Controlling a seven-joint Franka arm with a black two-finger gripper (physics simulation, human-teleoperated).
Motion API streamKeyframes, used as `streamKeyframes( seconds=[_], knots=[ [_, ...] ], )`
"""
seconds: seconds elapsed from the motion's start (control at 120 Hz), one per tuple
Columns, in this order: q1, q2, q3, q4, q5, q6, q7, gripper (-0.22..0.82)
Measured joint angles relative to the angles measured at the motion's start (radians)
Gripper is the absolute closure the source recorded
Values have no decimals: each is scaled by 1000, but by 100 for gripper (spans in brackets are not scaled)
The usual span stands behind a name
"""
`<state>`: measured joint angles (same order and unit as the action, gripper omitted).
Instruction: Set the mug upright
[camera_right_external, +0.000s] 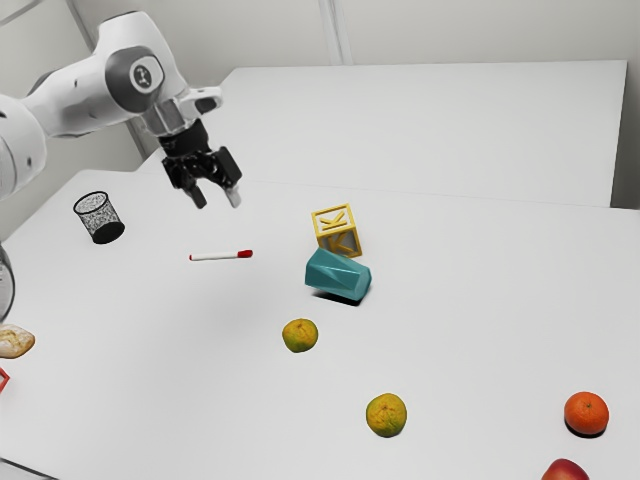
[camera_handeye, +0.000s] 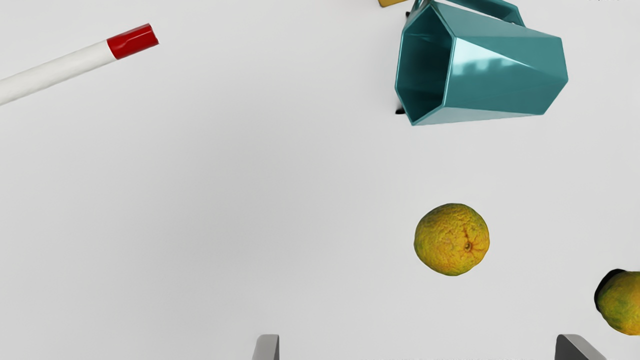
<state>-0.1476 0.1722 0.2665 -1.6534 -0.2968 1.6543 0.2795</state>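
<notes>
Pale, plain walls (camera_right_external: 480, 30) close in the room, and below them spreads a wide white table (camera_right_external: 180, 390), with another flat white surface (camera_right_external: 430, 125) beyond it.

From where I stand, the white jointed arm (camera_right_external: 80, 95) comes in from the exterior view's left, lifts to a rounded grey-ringed joint, then bends down. It ends in a black two-finger gripper (camera_right_external: 218, 202), held well above the tabletop and slanting a little toward the exterior view's right. Its fingers (camera_handeye: 268, 347) stand wide apart — with bare table between them in the wrist view. A small dark emblem marks the arm's grey joint; I can't make out what it says.

The faceted, glossy teal mug (camera_right_external: 338, 275) lies on its side just beside a yellow-framed letter block (camera_right_external: 336, 230). Its mouth faces the marker's side, its handle the block's. The block, at least, reads clearly: a K.

Toward the exterior view's left stands a black wire-mesh cup (camera_right_external: 98, 215). One yellow-green mandarin (camera_right_external: 300, 335) sits near the mug, a second mandarin (camera_right_external: 386, 415) farther off; toward the exterior view's right are an orange (camera_right_external: 586, 413) and part of a red fruit (camera_right_external: 566, 471). Slimmest of all — a white marker with a red cap (camera_right_external: 222, 256), lying flat.
</notes>
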Motion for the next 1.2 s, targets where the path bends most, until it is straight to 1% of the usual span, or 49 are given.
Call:
streamKeyframes(
  seconds=[0.192,0.433,0.575,0.733,0.85,1.2],
  knots=[
    [-9,103,22,4,-221,-25,-3,0],
    [-48,198,29,24,-373,-21,-4,0],
    [-64,264,30,88,-417,-14,-4,0],
    [-65,339,54,135,-459,-9,-4,0],
    [-58,394,59,180,-474,-5,-4,0],
    [-55,452,59,188,-516,0,4,0]
  ],
)
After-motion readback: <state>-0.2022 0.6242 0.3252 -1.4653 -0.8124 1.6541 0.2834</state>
